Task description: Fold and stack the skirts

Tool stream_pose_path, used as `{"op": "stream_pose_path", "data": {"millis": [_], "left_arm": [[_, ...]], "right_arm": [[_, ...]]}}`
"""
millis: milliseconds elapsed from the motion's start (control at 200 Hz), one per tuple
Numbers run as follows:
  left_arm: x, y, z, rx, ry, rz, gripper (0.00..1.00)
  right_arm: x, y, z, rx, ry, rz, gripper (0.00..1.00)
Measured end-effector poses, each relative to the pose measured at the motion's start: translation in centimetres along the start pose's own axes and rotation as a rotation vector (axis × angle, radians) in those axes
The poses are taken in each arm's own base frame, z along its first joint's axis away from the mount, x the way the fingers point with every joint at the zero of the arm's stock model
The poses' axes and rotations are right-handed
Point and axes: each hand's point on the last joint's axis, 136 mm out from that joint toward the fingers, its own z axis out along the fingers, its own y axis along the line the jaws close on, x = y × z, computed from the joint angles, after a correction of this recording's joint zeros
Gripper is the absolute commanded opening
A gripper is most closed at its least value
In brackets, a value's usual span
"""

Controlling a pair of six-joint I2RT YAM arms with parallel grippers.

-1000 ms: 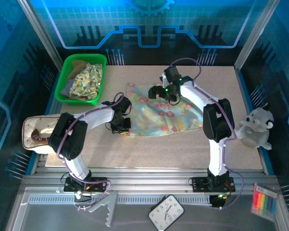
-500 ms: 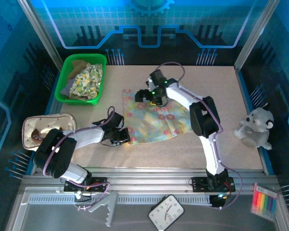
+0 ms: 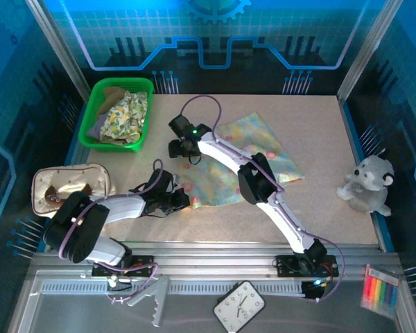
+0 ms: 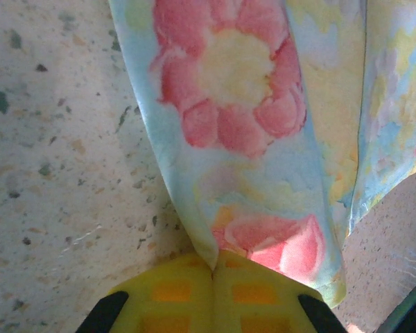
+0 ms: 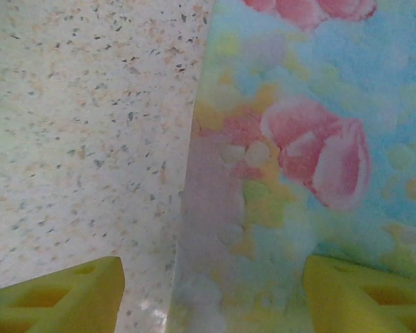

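Note:
A pastel skirt (image 3: 274, 152) printed with pink flowers lies spread on the table, running from the far right down to the near left. My left gripper (image 3: 180, 200) is shut on its near-left corner. In the left wrist view the cloth (image 4: 236, 125) is pinched between the yellow pads (image 4: 173, 295) of the gripper (image 4: 211, 267). My right gripper (image 3: 182, 149) is at the skirt's far-left edge. It (image 5: 211, 298) is open, and the cloth's edge (image 5: 215, 229) lies between its fingers (image 5: 62, 291). More skirts, one of them yellow floral (image 3: 125, 114), sit bundled in the green basket (image 3: 97, 142).
The green basket stands at the far left corner. A beige pouch (image 3: 69, 187) lies at the left table edge and a white plush toy (image 3: 366, 184) at the right edge. A clock (image 3: 239, 304) and markers (image 3: 380, 290) lie on the near shelf.
My right gripper has swept left across the skirt to its far-left edge, its jaws narrowing a little. My left gripper has drawn the near corner toward the front, and the skirt has shifted.

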Motion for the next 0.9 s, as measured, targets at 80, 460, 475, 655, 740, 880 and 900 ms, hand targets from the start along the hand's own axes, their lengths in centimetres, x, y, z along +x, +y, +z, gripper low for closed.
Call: {"op": "stream_pose_path", "data": {"millis": [80,460,475,655,740,880,900], "left_arm": [[0.1,0.0,0.0,0.014,-0.009,0.006,0.0],[0.2,-0.2,-0.3,0.036,-0.024,0.004,0.0],[0.2,-0.2,-0.4,0.036,-0.024,0.004,0.0],[0.1,-0.9,-1.3,0.052,-0.04,0.029,0.0],[0.0,-1.1,-1.6,0.057,-0.045,0.036,0.0],[0.1,-1.3,-1.9,0.059,-0.047,0.041,0.0],[0.1,-1.3,-1.9,0.059,-0.047,0.041,0.0]], "right_arm": [[0.0,-0.6,0.6,0.054,-0.011,-0.018,0.63],[0.3,-2.2,0.5,0.181,-0.01,-0.133,0.27],[0.3,-2.1,0.4,0.18,-0.01,-0.141,0.25],[0.2,-2.0,0.1,0.18,-0.01,-0.188,0.17],[-0.1,-1.9,-0.6,0.176,-0.015,-0.194,0.26],[-1.1,-1.2,-2.9,0.148,-0.038,-0.181,0.57],[-1.4,-1.1,-3.3,0.143,-0.045,-0.186,0.58]]}}
